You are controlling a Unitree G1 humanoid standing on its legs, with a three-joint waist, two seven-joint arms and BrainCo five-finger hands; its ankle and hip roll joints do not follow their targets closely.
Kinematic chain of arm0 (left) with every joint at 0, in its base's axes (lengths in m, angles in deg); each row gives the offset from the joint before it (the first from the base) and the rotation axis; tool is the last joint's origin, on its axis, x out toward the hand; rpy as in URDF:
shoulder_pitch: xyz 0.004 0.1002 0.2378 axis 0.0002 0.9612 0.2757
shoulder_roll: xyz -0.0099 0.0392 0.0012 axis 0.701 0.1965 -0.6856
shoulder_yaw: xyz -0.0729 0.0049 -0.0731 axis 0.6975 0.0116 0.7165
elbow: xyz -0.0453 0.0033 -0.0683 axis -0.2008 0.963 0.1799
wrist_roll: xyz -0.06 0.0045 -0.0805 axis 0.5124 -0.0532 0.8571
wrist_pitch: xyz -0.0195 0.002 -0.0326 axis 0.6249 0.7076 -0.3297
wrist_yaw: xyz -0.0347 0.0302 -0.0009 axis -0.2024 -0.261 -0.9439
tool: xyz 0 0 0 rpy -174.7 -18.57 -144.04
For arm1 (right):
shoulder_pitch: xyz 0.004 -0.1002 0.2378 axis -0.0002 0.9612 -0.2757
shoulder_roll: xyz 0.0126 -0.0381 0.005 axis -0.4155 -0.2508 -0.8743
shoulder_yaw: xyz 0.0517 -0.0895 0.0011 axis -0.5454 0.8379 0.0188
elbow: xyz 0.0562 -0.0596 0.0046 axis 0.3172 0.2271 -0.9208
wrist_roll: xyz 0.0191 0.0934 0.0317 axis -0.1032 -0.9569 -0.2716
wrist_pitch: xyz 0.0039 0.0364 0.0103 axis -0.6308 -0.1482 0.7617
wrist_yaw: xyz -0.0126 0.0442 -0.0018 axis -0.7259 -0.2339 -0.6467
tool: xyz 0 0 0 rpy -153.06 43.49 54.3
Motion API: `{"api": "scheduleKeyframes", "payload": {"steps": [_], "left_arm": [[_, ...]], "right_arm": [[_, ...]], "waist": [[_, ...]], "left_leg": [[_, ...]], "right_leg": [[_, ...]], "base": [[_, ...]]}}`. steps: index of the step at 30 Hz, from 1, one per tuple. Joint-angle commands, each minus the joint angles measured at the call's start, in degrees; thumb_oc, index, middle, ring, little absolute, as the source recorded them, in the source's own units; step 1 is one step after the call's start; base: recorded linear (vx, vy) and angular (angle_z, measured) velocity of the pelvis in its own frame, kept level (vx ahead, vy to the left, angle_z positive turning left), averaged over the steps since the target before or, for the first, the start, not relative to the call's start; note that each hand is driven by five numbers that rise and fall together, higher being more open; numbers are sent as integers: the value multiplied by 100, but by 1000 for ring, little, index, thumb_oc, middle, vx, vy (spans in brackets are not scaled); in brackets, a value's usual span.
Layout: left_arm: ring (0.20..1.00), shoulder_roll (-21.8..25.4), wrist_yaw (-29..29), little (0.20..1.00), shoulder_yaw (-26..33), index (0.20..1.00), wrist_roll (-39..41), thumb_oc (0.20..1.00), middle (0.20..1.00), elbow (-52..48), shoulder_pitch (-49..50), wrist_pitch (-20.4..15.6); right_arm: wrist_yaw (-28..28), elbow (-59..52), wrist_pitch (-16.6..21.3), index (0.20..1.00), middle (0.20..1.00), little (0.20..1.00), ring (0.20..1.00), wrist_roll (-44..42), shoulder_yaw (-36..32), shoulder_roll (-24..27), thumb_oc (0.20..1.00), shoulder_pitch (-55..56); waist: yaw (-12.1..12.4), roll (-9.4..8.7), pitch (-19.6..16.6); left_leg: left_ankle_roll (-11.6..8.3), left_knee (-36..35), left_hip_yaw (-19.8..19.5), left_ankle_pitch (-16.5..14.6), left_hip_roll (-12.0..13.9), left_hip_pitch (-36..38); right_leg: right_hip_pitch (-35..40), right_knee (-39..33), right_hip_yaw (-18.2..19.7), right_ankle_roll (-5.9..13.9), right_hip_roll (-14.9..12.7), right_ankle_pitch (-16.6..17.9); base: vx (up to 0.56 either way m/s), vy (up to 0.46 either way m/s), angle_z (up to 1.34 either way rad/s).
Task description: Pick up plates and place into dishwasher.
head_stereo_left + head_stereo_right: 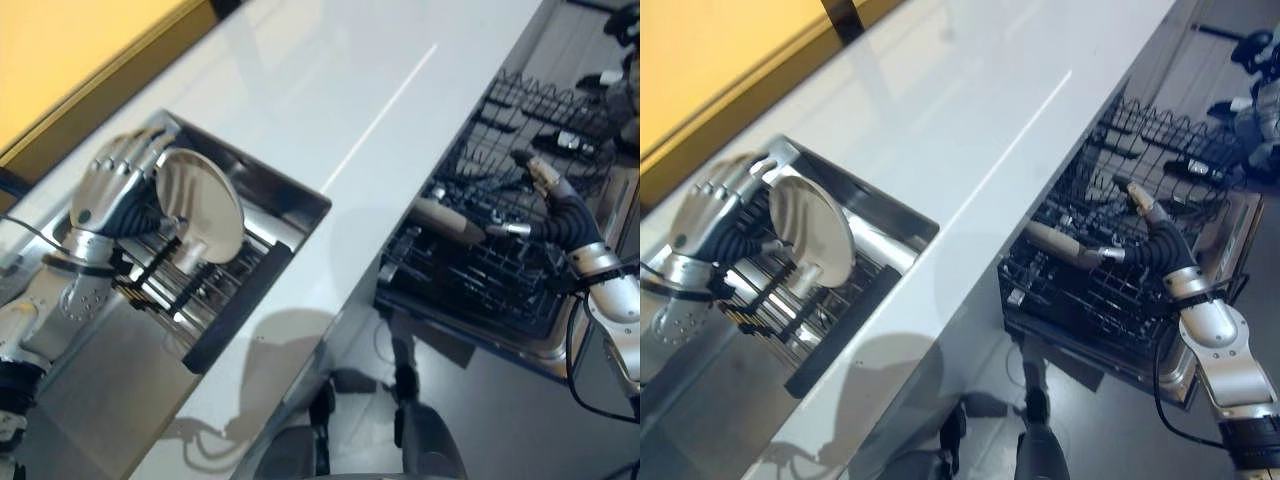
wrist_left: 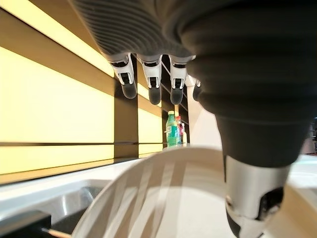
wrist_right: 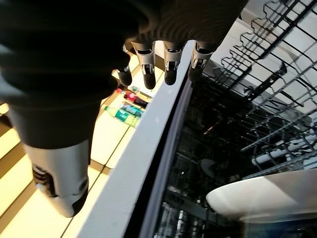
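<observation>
Left eye view: the left hand (image 1: 115, 190) has its fingers open beside a white plate (image 1: 203, 205) standing in the sink's drying rack (image 1: 190, 290), thumb in front, so the pick-up step isn't done yet. The right hand (image 1: 548, 195), fingers relaxed and empty, hovers over the dishwasher rack (image 1: 500, 250) (one plate (image 1: 448, 222) already sits there). Next move probably calls for gripping and lifting the plate straight out of its slot.

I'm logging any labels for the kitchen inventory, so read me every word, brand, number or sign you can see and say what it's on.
No text can be read in these pictures.
Green bottle on the counter: it has a label, too small and blurred to read.
Bottles standing at the far end of the counter in the right wrist view: labels blurred, unreadable.
White plate, dish rack, sink and dishwasher rack: no print visible.
</observation>
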Motion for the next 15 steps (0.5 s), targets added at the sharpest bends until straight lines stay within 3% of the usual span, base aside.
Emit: {"api": "scheduleKeyframes", "payload": {"steps": [1,5,11,15], "left_arm": [[1000,531,334,1000,-150,1000,-494,1000,1000,9,-399,271],[1000,632,318,1000,-514,1000,-617,1000,1000,96,-600,403],[1000,613,1322,1000,-604,1000,-961,1000,1000,287,-848,843],[1000,444,1353,1000,-733,1000,-1204,1000,1000,388,-986,1010]], "right_arm": [[-137,-190,93,1000,1000,1000,1000,-3,170,148,1000,-473],[-135,-182,83,1000,1000,1000,1000,-35,203,230,1000,-575],[-102,-124,90,1000,1000,1000,1000,-62,189,293,1000,-603],[-84,-81,31,1000,1000,1000,1000,-8,240,293,1000,-727]], "waist": [[-36,-262,-73],[-115,-218,12],[-200,-129,80],[-259,-52,117]], "left_leg": [[78,674,-247,-152,-157,-666],[67,601,-201,-100,-161,-714],[76,594,-113,-97,-215,-749],[80,547,-45,-72,-251,-785]], "right_leg": [[257,-210,-46,542,-589,69],[159,-229,9,537,-599,99],[48,-201,63,525,-673,94],[-40,-196,100,535,-713,101]], "base": [[-33,52,-3],[-12,61,-3],[3,77,-2],[-16,84,-3]]}}
